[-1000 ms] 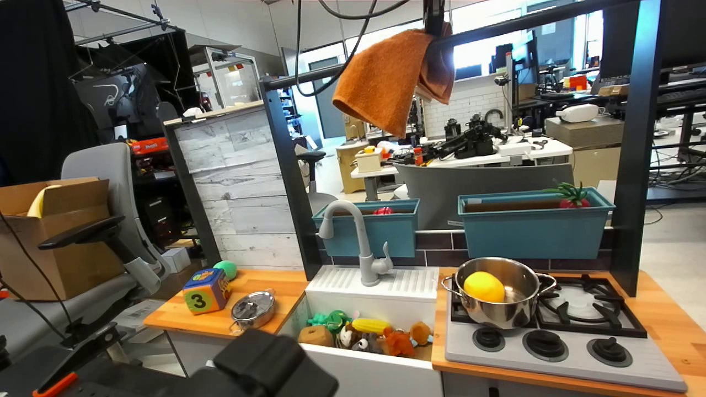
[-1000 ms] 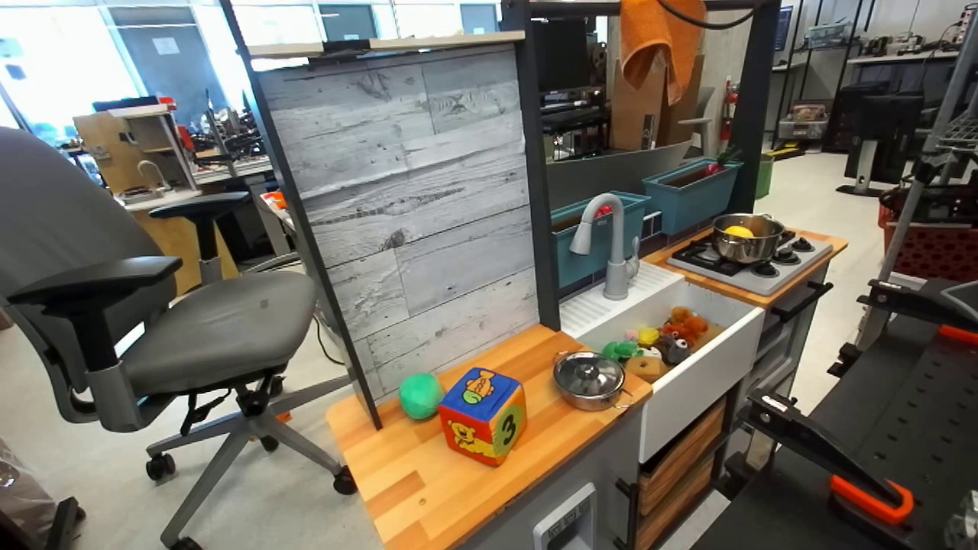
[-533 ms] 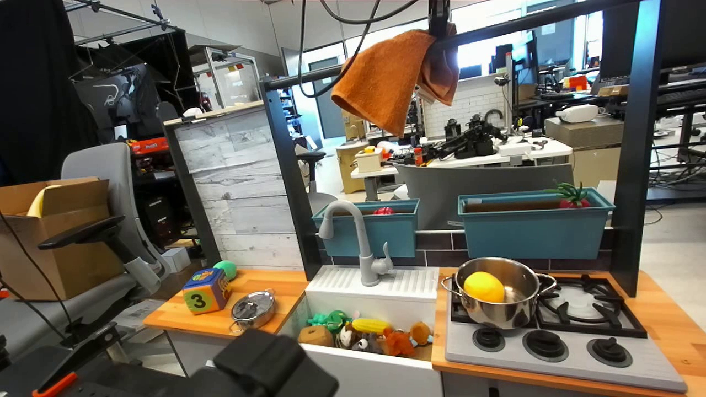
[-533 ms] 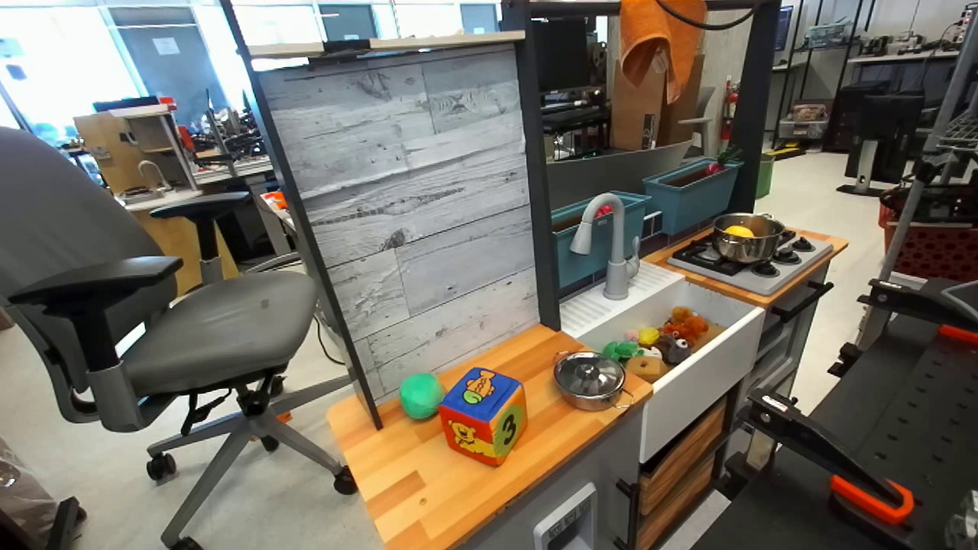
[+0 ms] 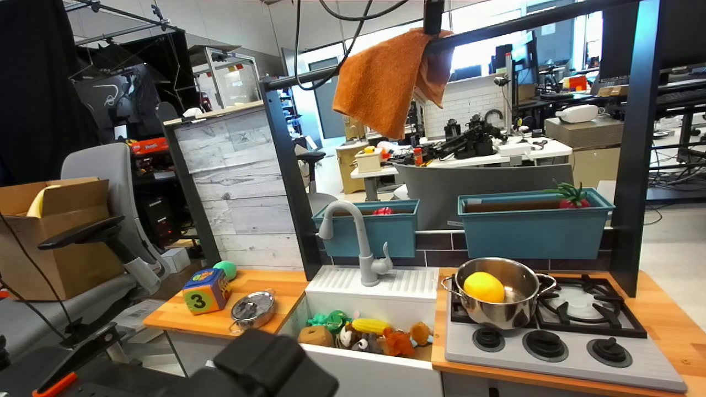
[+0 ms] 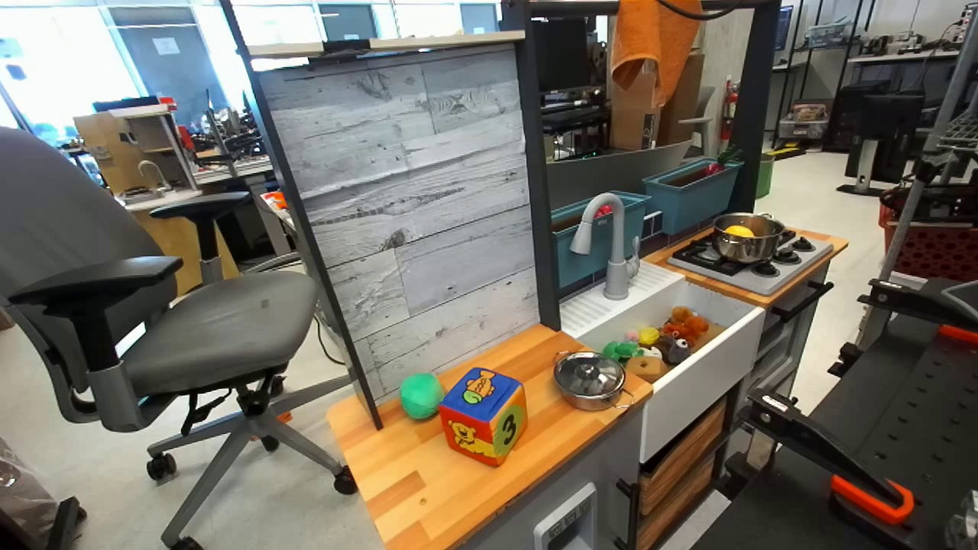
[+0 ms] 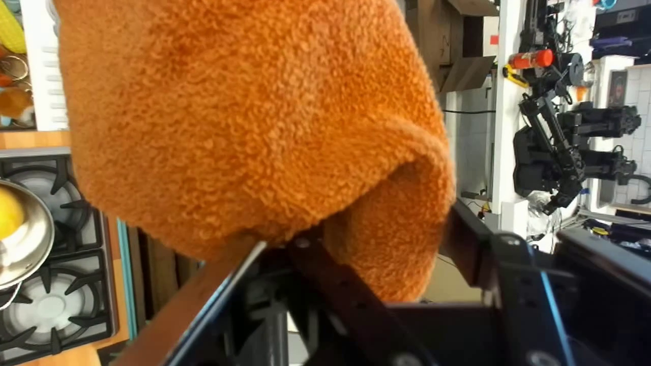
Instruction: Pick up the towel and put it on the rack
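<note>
The orange towel hangs draped over the rack's black bar, and its lower end dangles free. It fills much of the wrist view, where the towel bulges in front of my gripper. The jaws stand apart, with a loose fold of cloth between them and a gap beside the right-hand finger. Whether that finger touches the cloth edge, I cannot tell. In an exterior view my gripper is at the bar from above, partly cut off by the frame. The towel's top is cut off in an exterior view.
Below are a grey faucet, a white sink with several toys, and two teal planters. A steel pot with a yellow lemon stands on the stove. Dark posts flank the bar; a cable loops near it.
The jaws have parted on the towel. My gripper has risen slightly in an exterior view, and the towel's hanging ends have swung a little in both exterior views.
</note>
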